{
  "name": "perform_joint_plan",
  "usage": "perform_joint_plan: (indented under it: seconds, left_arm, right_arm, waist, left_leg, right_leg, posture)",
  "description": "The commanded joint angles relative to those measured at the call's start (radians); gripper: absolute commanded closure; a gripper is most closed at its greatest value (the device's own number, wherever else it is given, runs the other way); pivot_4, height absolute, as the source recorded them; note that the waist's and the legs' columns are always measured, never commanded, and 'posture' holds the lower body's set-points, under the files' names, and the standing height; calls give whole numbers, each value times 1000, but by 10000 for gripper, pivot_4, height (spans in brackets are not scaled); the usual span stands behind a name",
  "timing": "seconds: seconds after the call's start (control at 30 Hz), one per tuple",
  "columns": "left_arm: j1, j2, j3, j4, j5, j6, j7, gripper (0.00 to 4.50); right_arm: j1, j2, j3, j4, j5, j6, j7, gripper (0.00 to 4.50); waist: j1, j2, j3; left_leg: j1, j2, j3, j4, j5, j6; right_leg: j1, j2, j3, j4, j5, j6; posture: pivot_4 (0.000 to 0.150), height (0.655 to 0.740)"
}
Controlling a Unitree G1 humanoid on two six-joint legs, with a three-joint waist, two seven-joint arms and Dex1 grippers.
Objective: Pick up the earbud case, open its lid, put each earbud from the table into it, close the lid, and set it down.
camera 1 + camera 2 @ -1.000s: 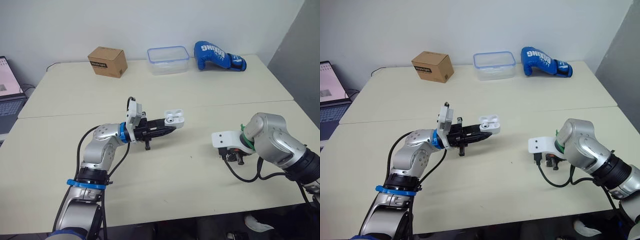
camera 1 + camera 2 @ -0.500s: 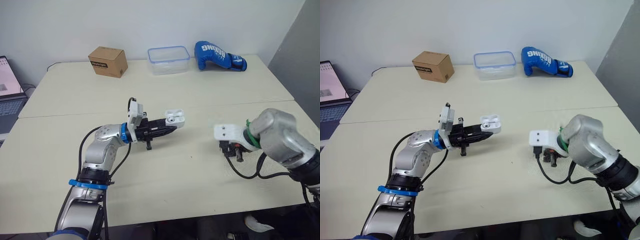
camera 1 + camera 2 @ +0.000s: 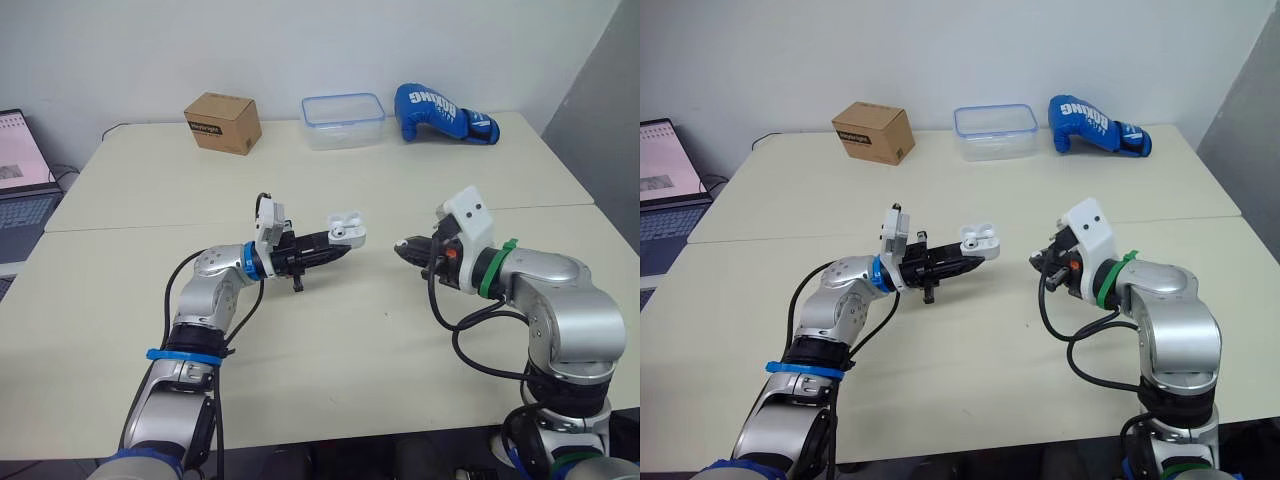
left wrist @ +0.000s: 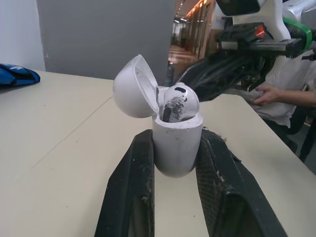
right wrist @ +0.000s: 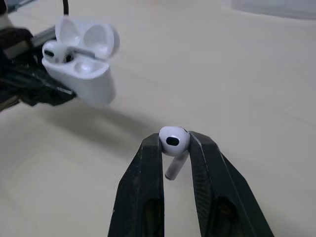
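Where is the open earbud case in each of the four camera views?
Left eye view: earbud case near the middle, at the left gripper's tip.
Right eye view: case near the middle again.
Left wrist view: case clamped between that gripper's own fingers.
Right wrist view: case, lid open, beyond the earbud in the right gripper.
Shared landmark: the left gripper's black fingers holding it.

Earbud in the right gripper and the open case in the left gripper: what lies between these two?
Nothing. In the right wrist view the stretch from the earbud to the open earbud case is bare table; the left eye view agrees.
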Motion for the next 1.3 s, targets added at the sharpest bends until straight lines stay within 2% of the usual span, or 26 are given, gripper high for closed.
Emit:
perform_joint_plan:
  seconds: [0.03, 0.27, 0.43, 0.7, 1.3]
  left_arm:
    - [-29, -4, 8, -1, -7, -9, -19, 37337]
    - [-45, -12, 3, 14, -1, 1, -33, 37337]
    - [-58, -12, 1, 12, 1, 17, -38, 37337]
    - [-63, -9, 1, -8, 0, 39, -36, 37337]
    - [-61, 1, 10, -54, -9, 73, -28, 37337]
  right_arm:
    - [-13, 64, -45, -87, 54, 2, -80, 41139]
    - [-21, 152, -16, -132, 130, -78, -202, 41139]
    - [18, 139, 56, -103, 155, -239, -265, 41139]
    - [41, 96, 127, -50, 208, -353, -322, 41139]
    - [56, 39, 182, 12, 267, -393, -418, 41139]
  waist:
    - [0, 0, 0]
    - [-1, 0, 0]
    - [-4, 0, 0]
    - [-6, 0, 0]
    - [-7, 0, 0]
  left_leg:
    - [0, 0, 0, 0, 0, 0]
    - [3, 0, 1, 0, 0, 0]
    - [4, 0, 2, -1, 0, 0]
    - [4, 0, 2, -1, 0, 0]
    - [4, 0, 2, -1, 0, 0]
  right_leg:
    - [0, 0, 0, 1, 0, 0]
    - [0, 0, 2, 4, 0, 0]
    - [0, 1, 3, 4, 0, 0]
    - [0, 1, 3, 4, 0, 0]
    - [0, 1, 3, 4, 0, 0]
  posture:
    - [1500, 7307]
    - [1500, 7307]
    - [1500, 7307]
    - [1500, 7307]
    - [1500, 7307]
